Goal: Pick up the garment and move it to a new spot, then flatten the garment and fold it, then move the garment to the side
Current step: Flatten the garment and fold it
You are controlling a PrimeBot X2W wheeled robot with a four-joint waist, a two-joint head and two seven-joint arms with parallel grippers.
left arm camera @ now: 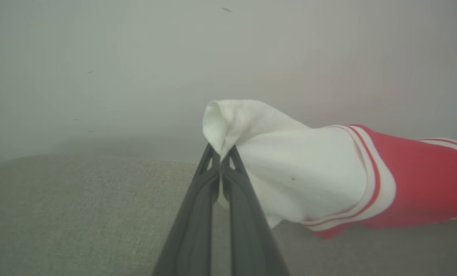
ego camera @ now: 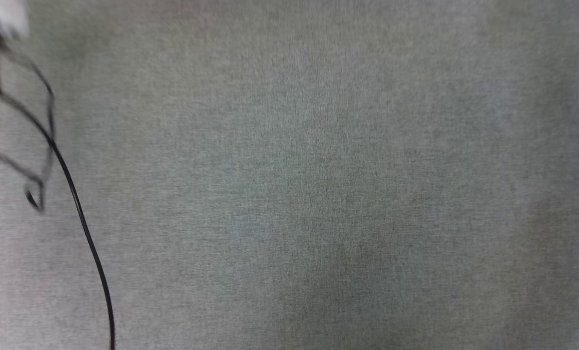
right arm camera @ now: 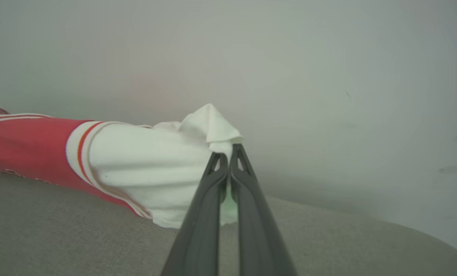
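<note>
The left gripper point(left arm camera: 221, 154) and the right gripper point(right arm camera: 228, 152) were each clamped on a white sleeve of the garment point(left arm camera: 328, 172), which hung sideways over a grey cushion point(left arm camera: 78, 214).

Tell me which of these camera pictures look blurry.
Head view: smeared sideways, the thin black cable ghosted over the grey woven fabric surface. Left wrist view: soft; dark left gripper fairly crisp, red-and-white jersey garment hazy at its red end. Right wrist view: likewise soft, right gripper clearest.
</note>
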